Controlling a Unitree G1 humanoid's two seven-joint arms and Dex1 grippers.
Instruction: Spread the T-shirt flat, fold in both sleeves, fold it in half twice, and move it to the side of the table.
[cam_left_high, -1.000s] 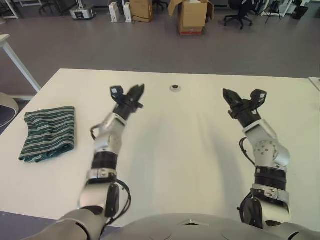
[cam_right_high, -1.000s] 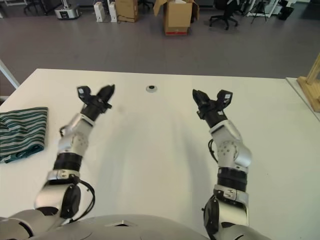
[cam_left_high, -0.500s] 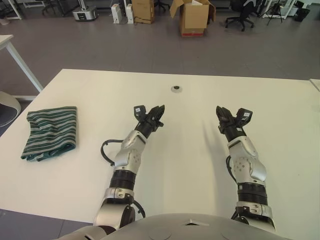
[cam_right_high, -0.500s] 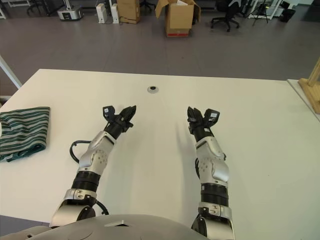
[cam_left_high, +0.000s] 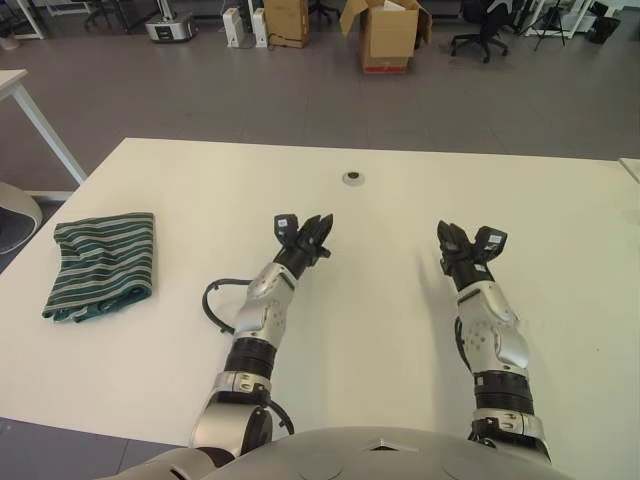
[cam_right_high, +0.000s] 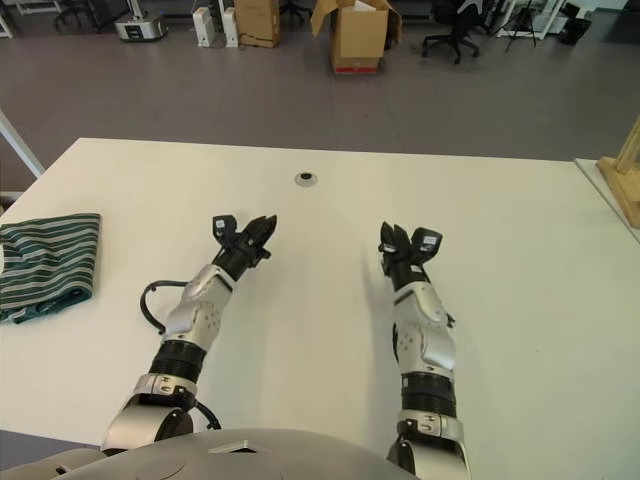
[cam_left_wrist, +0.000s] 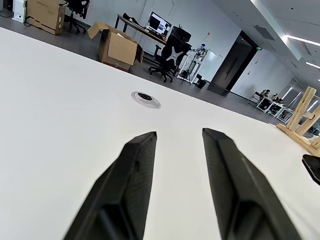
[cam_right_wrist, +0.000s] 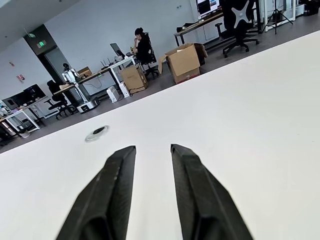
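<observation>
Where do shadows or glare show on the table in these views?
Left eye view: only faint, soft shadows on the table beside the left gripper and right gripper; no glare near the folded T-shirt. Left wrist view: bright ceiling light strips overhead, table evenly lit. Right wrist view: table evenly lit, no hot spots.

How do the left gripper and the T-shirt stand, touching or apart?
Apart. The left eye view shows bare table between the left gripper at mid-table and the folded T-shirt near the table's left edge.
</observation>
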